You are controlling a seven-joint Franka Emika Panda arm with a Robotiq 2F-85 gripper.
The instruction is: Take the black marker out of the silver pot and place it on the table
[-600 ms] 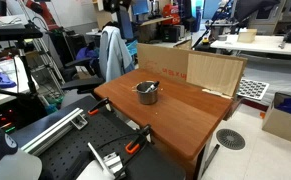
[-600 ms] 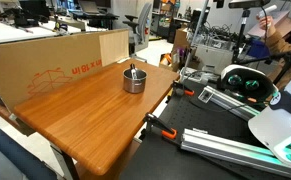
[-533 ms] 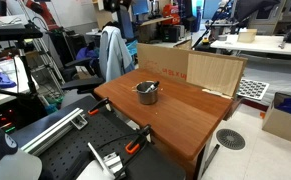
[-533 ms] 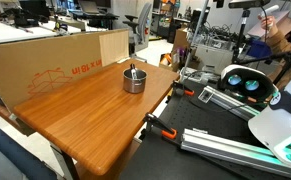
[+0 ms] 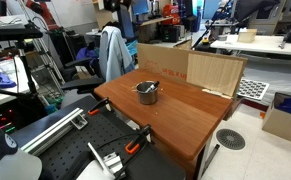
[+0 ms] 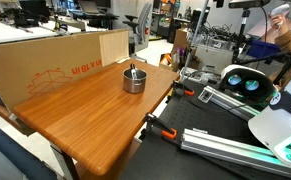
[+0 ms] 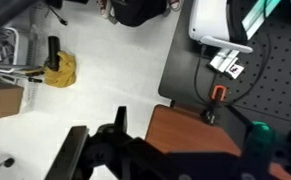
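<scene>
Both exterior views show the silver pot [image 5: 147, 94] [image 6: 134, 81] standing upright on the reddish table [image 5: 195, 115] [image 6: 85, 110]. It sits toward the far side, just in front of the cardboard box [image 5: 185, 68] [image 6: 45, 60]. The black marker [image 5: 148, 87] [image 6: 133, 70] is inside it, leaning on the rim with its top poking out. To my eye that is why it was set this way: the raised end gives something to pinch from above without reaching down into the metal. Nothing has been lifted yet, so I'd judge the task to be at its very start.

The gripper [image 7: 120, 150] shows in the wrist view, as a dark, smeared mass along the bottom edge. Its jaws are spread. I can make out nothing between them. It seems to hang high and off to one side, since that view looks down on pale floor, a corner of the table [image 7: 190, 125] at lower centre and the black perforated bench [image 7: 275, 70] at right.

Pot and marker are outside the wrist view. In the exterior views the marker is so small that its lighter end cannot be made out, and the pot's handle is hard to pick out. An orange clamp [image 5: 135, 147] [image 6: 165, 131] grips the black perforated bench.
</scene>
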